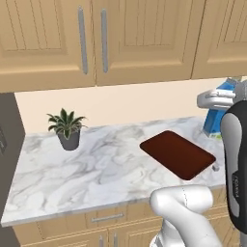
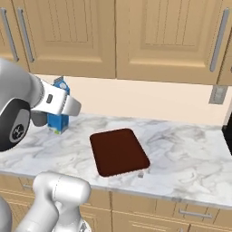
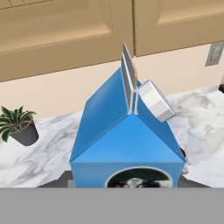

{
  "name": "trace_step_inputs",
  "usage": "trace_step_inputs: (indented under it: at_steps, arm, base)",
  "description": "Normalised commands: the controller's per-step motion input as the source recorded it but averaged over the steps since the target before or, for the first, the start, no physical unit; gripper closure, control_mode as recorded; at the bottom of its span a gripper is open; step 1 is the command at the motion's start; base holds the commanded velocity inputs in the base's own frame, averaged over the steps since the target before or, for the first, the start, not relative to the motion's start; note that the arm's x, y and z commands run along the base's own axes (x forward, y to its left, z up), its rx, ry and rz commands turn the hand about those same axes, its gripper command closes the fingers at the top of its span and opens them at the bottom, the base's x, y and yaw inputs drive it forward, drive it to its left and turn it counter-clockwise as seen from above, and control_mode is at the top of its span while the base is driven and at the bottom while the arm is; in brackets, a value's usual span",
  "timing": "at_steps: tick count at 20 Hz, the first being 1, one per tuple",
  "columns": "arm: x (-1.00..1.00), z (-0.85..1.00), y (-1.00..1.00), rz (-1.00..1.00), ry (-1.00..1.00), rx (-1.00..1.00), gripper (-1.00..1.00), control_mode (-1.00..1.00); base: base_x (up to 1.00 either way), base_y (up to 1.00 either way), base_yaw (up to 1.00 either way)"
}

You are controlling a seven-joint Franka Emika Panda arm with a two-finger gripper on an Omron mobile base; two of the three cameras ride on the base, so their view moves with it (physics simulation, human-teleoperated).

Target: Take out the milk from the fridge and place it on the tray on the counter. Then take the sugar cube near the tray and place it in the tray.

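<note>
Gripper (image 1: 219, 101) holds the milk (image 1: 217, 116) upright, gable ridge topmost.

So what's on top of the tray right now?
The tray is bare, nothing lying on it. The milk is off to one side, held by the gripper; the sugar cube sits on the counter beside the tray's edge.

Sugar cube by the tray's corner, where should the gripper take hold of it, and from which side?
Pinch the sugar cube across two opposite flat side faces, coming straight down from above. It is tiny and sits low on the counter beside a corner of the tray, so a sideways approach would probably scrape the marble or nudge the tray.
</note>
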Motion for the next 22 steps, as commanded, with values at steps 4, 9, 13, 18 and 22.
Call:
trace_step_inputs:
  at_steps: [4, 9, 13, 18, 22]
  arm:
    - [0.0, 0.0, 0.0, 0.0, 0.0, 0.0, 1.0, 1.0]
    - [0.0, 0.0, 0.0, 0.0, 0.0, 0.0, 1.0, 1.0]
    - [0.0, 0.0, 0.0, 0.0, 0.0, 0.0, 1.0, 1.0]
    - [0.0, 0.0, 0.0, 0.0, 0.0, 0.0, 1.0, 1.0]
    - [0.0, 0.0, 0.0, 0.0, 0.0, 0.0, 1.0, 1.0]
  base:
    - [-0.32, -0.55, 0.03]
    - [-0.62, -0.62, 0.1]
    - [0.09, 0.11, 0.06]
    - [0.51, 0.02, 0.01]
    - [0.74, -0.07, 0.0]
